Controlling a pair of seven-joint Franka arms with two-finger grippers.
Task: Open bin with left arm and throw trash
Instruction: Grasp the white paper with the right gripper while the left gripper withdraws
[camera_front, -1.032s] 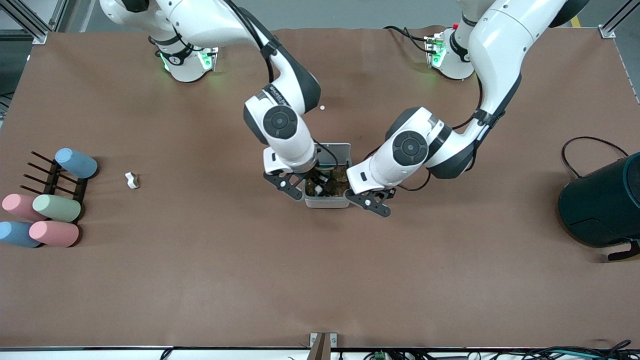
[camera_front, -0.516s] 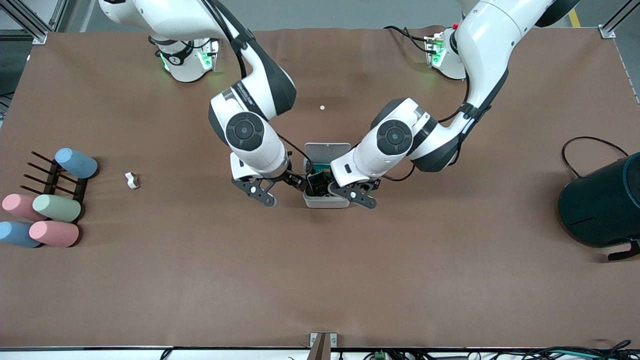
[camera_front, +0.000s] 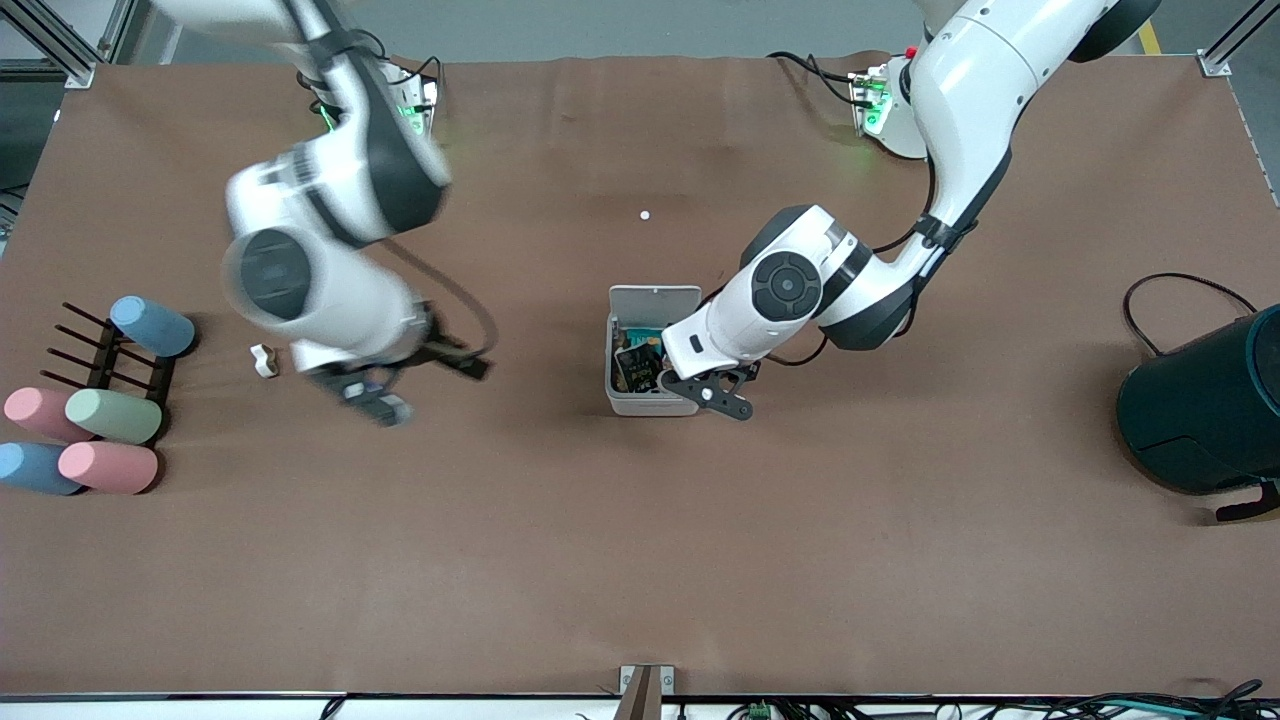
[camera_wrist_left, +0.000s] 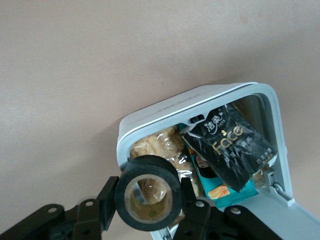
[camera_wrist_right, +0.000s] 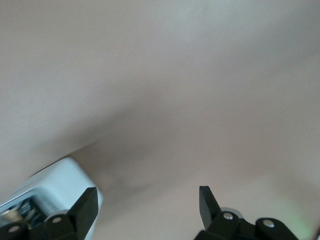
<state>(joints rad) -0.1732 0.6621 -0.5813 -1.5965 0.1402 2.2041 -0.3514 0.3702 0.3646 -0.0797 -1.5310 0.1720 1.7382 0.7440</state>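
The bin (camera_front: 650, 402) stands mid-table with its lid (camera_front: 655, 300) raised. A black packet (camera_front: 636, 368) and other wrappers lie inside; the packet also shows in the left wrist view (camera_wrist_left: 230, 145). My left gripper (camera_front: 700, 385) is at the bin's rim on the left arm's side, shut on a dark tape-roll ring (camera_wrist_left: 148, 192) held over the bin's edge (camera_wrist_left: 150, 112). My right gripper (camera_front: 425, 385) is open and empty above the table between the bin and a crumpled white scrap (camera_front: 263, 360). In the right wrist view its fingers (camera_wrist_right: 85, 205) stand wide apart over bare table.
Pastel cylinders (camera_front: 112, 415) lie on and beside a dark rack (camera_front: 95, 350) at the right arm's end. A large dark teal container (camera_front: 1205, 410) with a cable stands at the left arm's end. A tiny white dot (camera_front: 645, 214) lies farther from the front camera than the bin.
My right arm has swung out of the bin and away toward the white scrap, its gripper empty. My left gripper has shifted slightly at the bin's rim with the ring in it.
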